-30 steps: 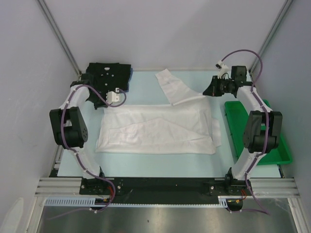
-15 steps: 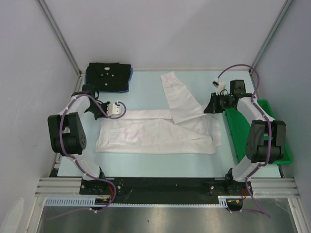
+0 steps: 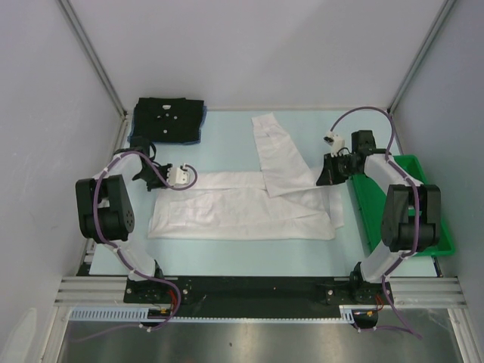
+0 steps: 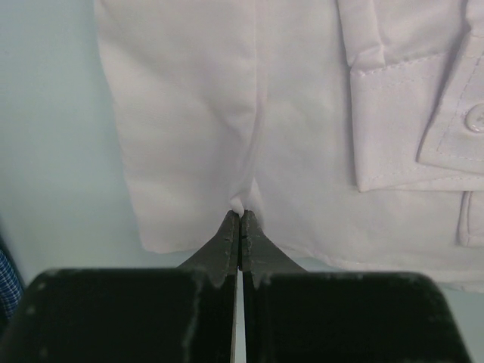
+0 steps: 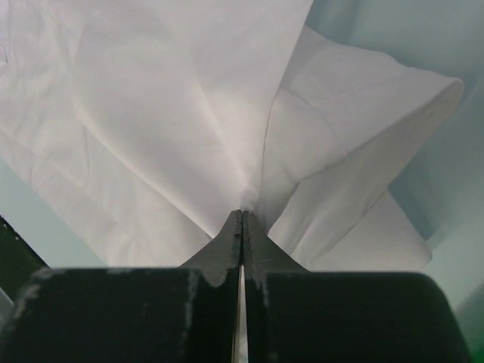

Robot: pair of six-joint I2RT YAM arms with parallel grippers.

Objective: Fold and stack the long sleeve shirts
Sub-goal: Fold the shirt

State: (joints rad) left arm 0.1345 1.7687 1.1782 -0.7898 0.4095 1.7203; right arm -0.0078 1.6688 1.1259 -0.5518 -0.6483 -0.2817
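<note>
A plain white long sleeve shirt lies spread across the middle of the table, one sleeve running toward the back. My left gripper is shut on a pinch of its left edge; the left wrist view shows the closed tips biting a small fold of white cloth, with a buttoned cuff to the right. My right gripper is shut on the shirt's right side, its tips buried in gathered white folds. A black shirt sits folded at the back left, with blue cloth under it.
A green plastic tray lies along the right edge beside the right arm. Grey enclosure walls rise at the back and both sides. The arm bases and a black rail line the near edge. A sliver of blue checked cloth shows at the left wrist view's edge.
Both grippers have come down and toward the near side with the white cloth pinched. The shirt's far part now lies folded over the body, and the sleeve toward the back still lies flat.
</note>
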